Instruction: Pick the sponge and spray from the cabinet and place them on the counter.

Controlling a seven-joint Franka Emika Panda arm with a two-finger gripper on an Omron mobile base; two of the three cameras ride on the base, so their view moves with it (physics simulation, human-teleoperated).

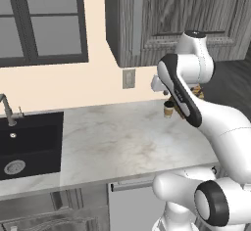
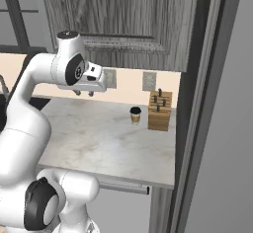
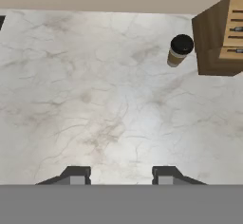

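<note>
Nearest to me, my gripper (image 2: pixel 84 93) hangs well above the counter (image 1: pixel 122 147), pointing down at it. In the hand view its fingertips (image 3: pixel 77 175) stand spread apart with bare marble between them, pinching nothing. From the right base view the two short dark tips show under the white hand, apart from each other and clear of every object.

Below the hand, the counter is a white-beige slab with faint brown veining. On its left end, in the left base view, I see the inset black sink (image 1: pixel 29 144) with a round drain and a slim faucet (image 1: pixel 7 110) behind it.

Further back, toward the wall, a small paper coffee cup (image 2: pixel 135 115) with a dark lid stands upright on the counter. Just beside it, on its right in the right base view, stands a wooden knife block (image 2: pixel 160 110) with dark handles in its top; the two are near but not touching. In the hand view the cup (image 3: pixel 179 50) and block (image 3: pixel 220 38) sit at the upper right, well away from the fingertips.

Farthest, on the peach wall, I see two outlet plates (image 2: pixel 148 81). Above them hangs the cabinet (image 1: pixel 176 17), dark grey wood-grain with one panelled door, shut in these views. I cannot tell where the sponge and the spray are.

A dark-framed window (image 1: pixel 41 22) sits left of the cabinet.
</note>
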